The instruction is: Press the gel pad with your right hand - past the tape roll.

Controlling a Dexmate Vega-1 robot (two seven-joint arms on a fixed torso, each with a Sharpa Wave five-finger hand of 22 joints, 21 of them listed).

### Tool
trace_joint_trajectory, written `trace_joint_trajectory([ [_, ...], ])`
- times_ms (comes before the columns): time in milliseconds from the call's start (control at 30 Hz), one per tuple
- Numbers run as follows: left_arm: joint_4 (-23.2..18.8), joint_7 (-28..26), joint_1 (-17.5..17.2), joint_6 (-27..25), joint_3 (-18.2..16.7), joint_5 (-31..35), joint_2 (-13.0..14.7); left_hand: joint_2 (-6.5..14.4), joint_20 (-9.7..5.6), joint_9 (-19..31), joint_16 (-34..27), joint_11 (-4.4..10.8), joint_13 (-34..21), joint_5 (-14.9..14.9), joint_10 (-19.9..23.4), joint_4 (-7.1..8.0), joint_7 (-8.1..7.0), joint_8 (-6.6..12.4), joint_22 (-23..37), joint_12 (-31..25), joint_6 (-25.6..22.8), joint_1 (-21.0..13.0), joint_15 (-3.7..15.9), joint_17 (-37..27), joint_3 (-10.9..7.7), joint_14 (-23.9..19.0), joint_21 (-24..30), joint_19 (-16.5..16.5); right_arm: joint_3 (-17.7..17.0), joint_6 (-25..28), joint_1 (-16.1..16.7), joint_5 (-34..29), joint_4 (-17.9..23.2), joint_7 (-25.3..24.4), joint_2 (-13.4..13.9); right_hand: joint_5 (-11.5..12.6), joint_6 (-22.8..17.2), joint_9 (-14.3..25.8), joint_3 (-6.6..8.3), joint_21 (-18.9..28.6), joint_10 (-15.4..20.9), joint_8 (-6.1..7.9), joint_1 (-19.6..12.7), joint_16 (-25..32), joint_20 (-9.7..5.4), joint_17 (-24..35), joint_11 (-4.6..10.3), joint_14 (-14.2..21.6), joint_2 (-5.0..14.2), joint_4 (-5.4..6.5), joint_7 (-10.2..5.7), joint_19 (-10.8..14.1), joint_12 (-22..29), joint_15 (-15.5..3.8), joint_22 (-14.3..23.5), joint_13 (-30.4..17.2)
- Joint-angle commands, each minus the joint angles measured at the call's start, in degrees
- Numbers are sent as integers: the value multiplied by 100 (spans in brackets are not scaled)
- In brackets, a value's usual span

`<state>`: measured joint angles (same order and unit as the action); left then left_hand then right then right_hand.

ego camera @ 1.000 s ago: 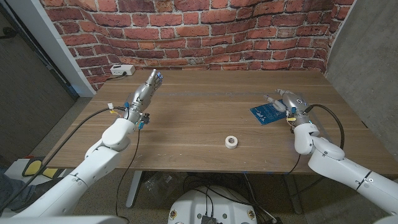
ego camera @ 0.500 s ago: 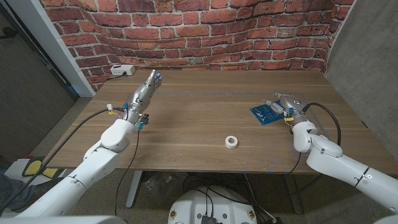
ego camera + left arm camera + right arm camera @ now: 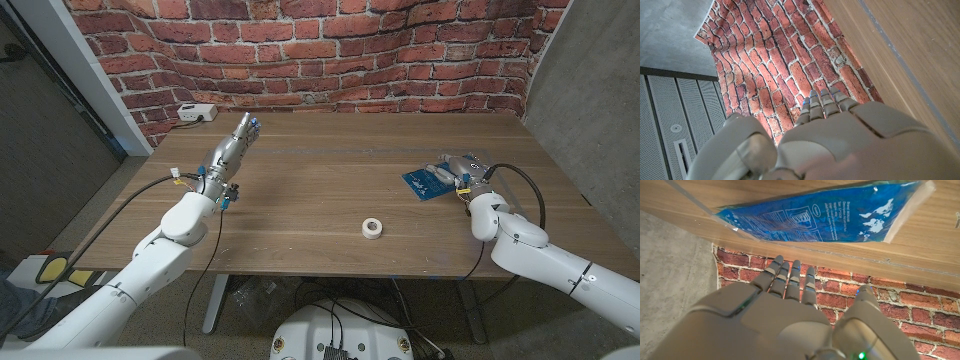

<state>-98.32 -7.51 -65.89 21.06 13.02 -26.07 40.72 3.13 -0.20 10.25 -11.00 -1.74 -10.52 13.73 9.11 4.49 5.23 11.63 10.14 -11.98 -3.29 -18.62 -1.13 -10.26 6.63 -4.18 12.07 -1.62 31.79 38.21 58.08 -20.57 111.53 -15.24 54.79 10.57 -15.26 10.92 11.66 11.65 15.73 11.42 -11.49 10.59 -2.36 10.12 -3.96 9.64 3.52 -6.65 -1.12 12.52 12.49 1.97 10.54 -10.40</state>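
Observation:
The blue gel pad (image 3: 427,181) lies on the wooden table (image 3: 320,190) at the right, its printed face (image 3: 830,212) showing in the right wrist view. My right hand (image 3: 463,167) is at the pad's right end, over its edge; its straight fingers (image 3: 789,277) hold nothing, and they do not touch the pad. The white tape roll (image 3: 373,228) lies nearer the front edge, left of the pad. At the far left my left hand (image 3: 230,150) is raised with its fingers (image 3: 822,102) straight and together, holding nothing.
A white box (image 3: 197,113) with a cable sits at the table's back left corner. A brick wall (image 3: 330,50) closes the back and a grey wall (image 3: 590,90) stands to the right. Bare wood lies between tape roll and left arm.
My right hand has come down a little above the gel pad's right end, and its forearm has dropped lower. The left arm, tape roll and pad have not moved.

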Motion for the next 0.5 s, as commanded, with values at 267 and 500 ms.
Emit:
trace_joint_trajectory([
  [267,78,118,41,-1,54,-44,-33,43,30,35,11,45,-19,-39,6,23,19,-5,18,6,-21,-39,26,-15,48,-24,-18,-19,299,97,-374,125,-215,320,-18,-7,36,18,73,-16,-18,-12,-56,-19,8,17,-17,-19,80,-32,49,-50,-24,28,17,-20],
  [500,184,110,113,26,109,-57,-116,65,-275,35,-22,-32,-18,-48,147,17,70,17,12,-25,-131,-76,-6,-11,71,-166,50,-260,454,285,-542,104,-276,497,-63,-10,61,19,96,-9,-19,-21,-88,-11,-8,16,4,-1,107,-43,26,-40,-26,4,17,-20],
])
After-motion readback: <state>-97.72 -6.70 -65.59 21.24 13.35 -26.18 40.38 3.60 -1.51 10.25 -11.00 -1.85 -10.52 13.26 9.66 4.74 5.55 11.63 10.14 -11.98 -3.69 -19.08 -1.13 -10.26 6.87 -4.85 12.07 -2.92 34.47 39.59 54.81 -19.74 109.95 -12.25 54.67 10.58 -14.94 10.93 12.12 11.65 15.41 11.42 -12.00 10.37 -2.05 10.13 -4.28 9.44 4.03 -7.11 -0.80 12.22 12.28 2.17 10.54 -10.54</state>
